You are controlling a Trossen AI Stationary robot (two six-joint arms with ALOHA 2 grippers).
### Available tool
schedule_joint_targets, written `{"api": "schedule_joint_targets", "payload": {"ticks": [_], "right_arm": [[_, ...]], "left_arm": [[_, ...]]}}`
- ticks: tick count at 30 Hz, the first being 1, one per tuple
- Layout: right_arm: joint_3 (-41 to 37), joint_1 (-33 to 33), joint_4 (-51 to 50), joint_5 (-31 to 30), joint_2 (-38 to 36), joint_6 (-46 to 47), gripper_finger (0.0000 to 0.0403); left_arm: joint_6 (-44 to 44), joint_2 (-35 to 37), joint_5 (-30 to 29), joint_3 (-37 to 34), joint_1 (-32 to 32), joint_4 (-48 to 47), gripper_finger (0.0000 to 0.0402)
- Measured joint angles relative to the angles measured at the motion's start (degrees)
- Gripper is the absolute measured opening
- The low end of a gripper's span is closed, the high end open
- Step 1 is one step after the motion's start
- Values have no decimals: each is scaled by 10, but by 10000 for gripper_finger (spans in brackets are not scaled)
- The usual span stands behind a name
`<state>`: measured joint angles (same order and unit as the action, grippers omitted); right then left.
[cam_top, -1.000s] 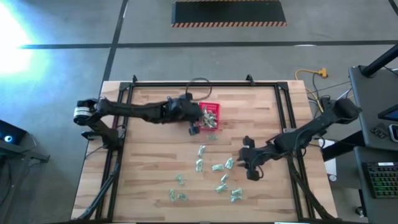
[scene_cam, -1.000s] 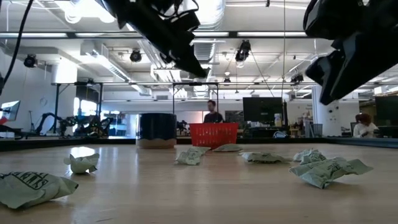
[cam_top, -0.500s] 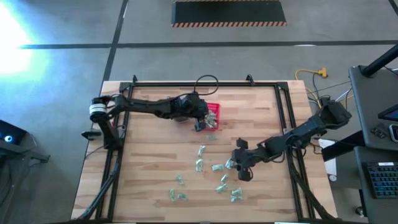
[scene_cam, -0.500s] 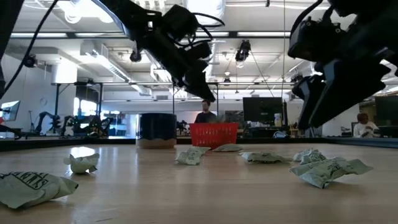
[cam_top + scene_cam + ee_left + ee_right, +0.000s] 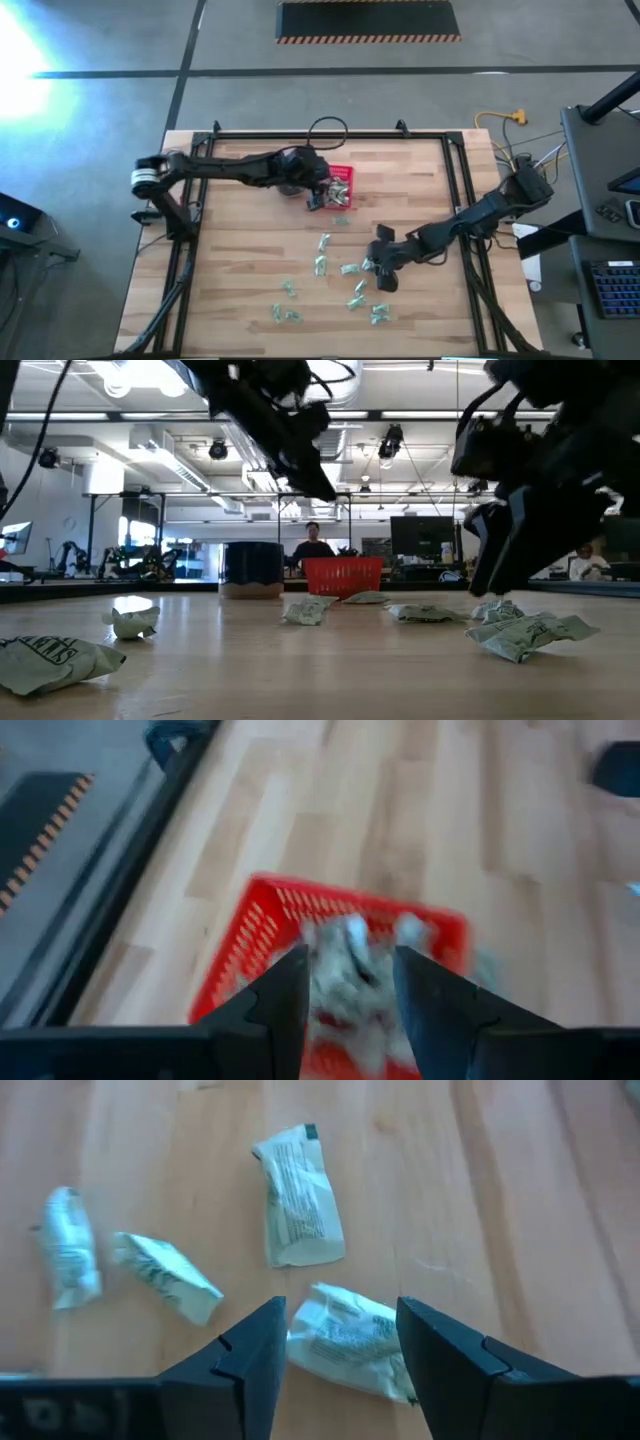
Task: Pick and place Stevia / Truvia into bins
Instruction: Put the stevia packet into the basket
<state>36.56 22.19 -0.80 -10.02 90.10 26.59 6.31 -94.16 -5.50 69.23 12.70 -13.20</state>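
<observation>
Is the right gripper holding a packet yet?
No, the right gripper is open, its fingers either side of a packet lying on the table.

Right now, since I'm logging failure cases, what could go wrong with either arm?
The right tool, open, hangs over a crumpled sachet with another sachet close by; closing may pinch only an edge or nudge the neighbour. The left tool, open over the red basket, could clip its rim and shift it. One stray sachet lies just outside the basket.
</observation>
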Motion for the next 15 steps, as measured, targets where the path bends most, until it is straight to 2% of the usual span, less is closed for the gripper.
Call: {"api": "schedule_joint_targets", "payload": {"ticks": [6, 9, 15], "right_arm": [[14, -11, -2, 21, 45, 15, 177], [26, -12, -28, 19, 59, 32, 168], [32, -13, -64, 20, 48, 25, 109]], "left_arm": [[-2, 91, 3, -4, -26, -64, 130], [-31, 143, 2, -15, -41, -104, 130], [-114, 244, 0, -29, -81, -156, 130]]}}
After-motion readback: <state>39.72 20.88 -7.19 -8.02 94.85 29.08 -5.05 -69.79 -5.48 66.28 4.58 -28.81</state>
